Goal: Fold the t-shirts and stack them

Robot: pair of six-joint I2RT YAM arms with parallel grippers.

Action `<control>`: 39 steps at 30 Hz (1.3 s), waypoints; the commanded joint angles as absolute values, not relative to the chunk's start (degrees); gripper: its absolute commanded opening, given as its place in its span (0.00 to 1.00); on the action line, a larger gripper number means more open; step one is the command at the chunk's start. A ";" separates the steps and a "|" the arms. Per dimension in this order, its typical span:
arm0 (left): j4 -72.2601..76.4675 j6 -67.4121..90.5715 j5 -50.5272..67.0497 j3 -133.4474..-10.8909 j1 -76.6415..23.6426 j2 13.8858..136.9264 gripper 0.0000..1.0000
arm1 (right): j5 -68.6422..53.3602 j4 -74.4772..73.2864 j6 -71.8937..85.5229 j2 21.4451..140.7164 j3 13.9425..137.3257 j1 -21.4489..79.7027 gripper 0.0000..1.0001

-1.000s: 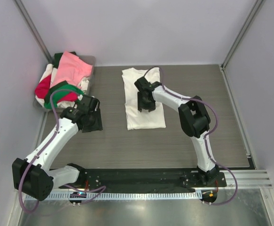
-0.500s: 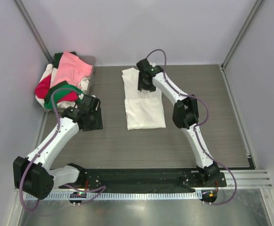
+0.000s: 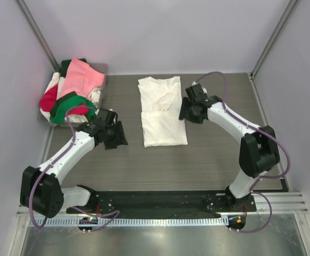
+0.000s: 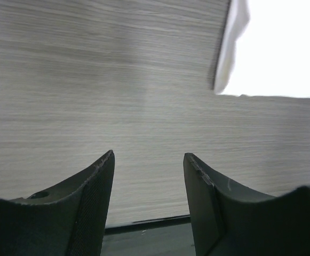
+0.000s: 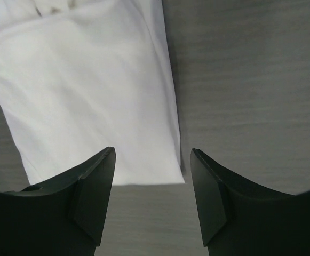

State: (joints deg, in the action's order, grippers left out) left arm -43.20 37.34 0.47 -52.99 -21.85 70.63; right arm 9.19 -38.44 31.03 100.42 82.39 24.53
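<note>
Right now your right tool (image 5: 152, 152) stands wide, nothing between the fingers (image 5: 93, 186). In its wrist view it points at the white t-shirt (image 5: 90, 106): the shirt's long side edge runs down toward the gap and its short end edge lies just beyond the tips. From above, this tool (image 3: 187, 111) sits just beside the right edge of the shirt (image 3: 163, 112), about level with its middle.

Your left tool (image 4: 149, 157) is also wide and empty. Its wrist view shows bare wood-grain counter (image 4: 90, 80) under the fingers, with one corner of the white shirt (image 4: 283, 48) at the upper right, apart from the tips. From above, this tool (image 3: 117, 136) is to the left of the shirt, near its lower part, not touching.

Note the shirt lies flat near the counter's (image 3: 144, 165) centre as a long narrow strip, with a crosswise edge showing across its middle.

At the far left corner, a heap of t-shirts (image 3: 72, 90) in pink, red, green and white fills the grey tray (image 3: 103, 74).
</note>
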 commanded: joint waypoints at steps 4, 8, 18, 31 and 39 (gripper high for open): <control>-25.50 46.22 10.80 -51.85 -23.37 80.57 0.56 | -6.23 -22.07 34.54 89.65 58.57 22.15 0.61; -20.57 47.54 12.21 -53.17 -24.61 87.07 0.53 | -8.88 -18.90 34.37 89.65 54.23 21.27 0.59; -10.21 50.97 12.83 -51.95 -28.30 95.18 0.51 | -13.53 -13.01 32.96 94.83 49.92 18.20 0.49; -7.38 52.38 9.93 -48.08 -29.71 98.00 0.36 | -15.73 -10.90 32.70 95.27 46.06 16.70 0.41; -7.91 52.21 8.88 -45.88 -29.79 95.55 0.36 | -17.05 -10.02 33.93 94.75 44.74 16.61 0.38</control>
State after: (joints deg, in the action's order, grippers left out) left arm -5.21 52.80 11.62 -48.40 -29.41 96.66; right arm -17.50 -8.47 33.82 94.28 46.72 16.64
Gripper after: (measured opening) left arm 0.344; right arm 0.381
